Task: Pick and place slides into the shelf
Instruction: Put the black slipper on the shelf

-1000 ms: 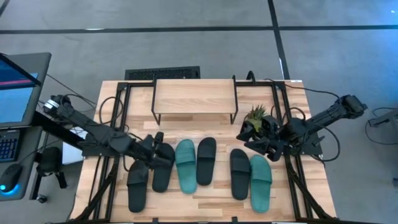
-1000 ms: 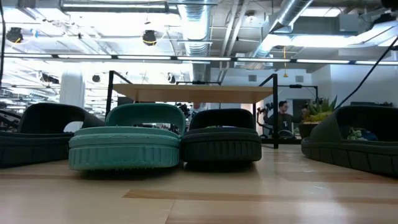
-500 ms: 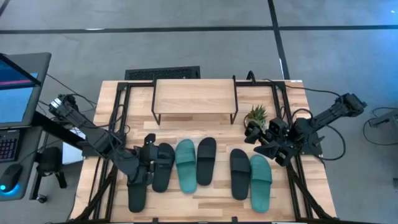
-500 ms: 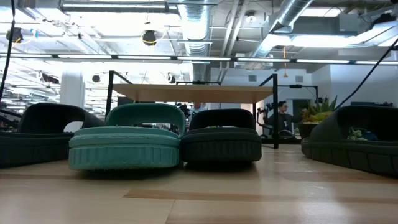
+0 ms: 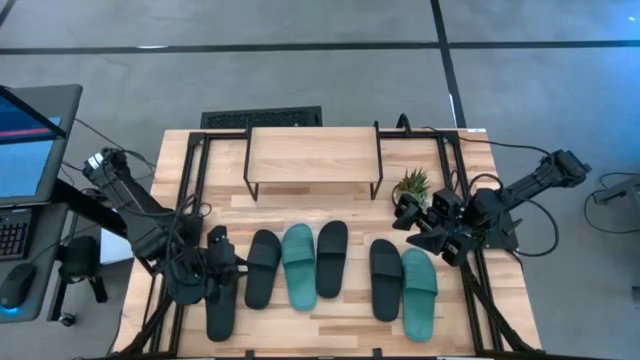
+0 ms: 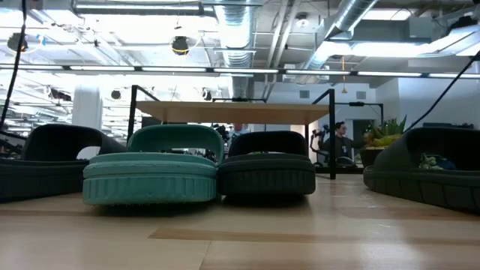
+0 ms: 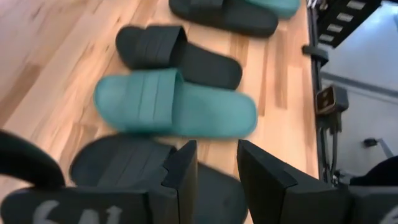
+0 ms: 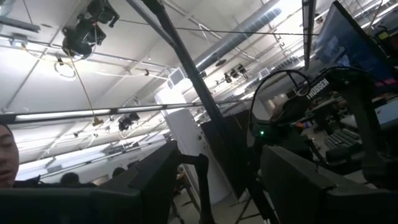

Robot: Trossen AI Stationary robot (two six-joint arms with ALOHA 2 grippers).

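Note:
Six slides lie side by side on the table in the high view: black, black, teal, black, black and teal. The shelf stands behind them at the far edge, its plank top bare. My left gripper hovers open between the two leftmost black slides. In its wrist view the fingers stand over a black slide. My right gripper is open in the air near the plant, and its wrist view faces the ceiling.
A small potted plant stands right of the shelf, close to my right gripper. Black metal frame rails run along both table sides. Bare wood lies between shelf and slides. A laptop sits off the table's left edge.
My left gripper has swung from above the second black slide toward the table's left and near edges and now hangs by the leftmost slide. My right gripper has drawn back a little toward the right edge, uncovering the plant. No slide has moved.

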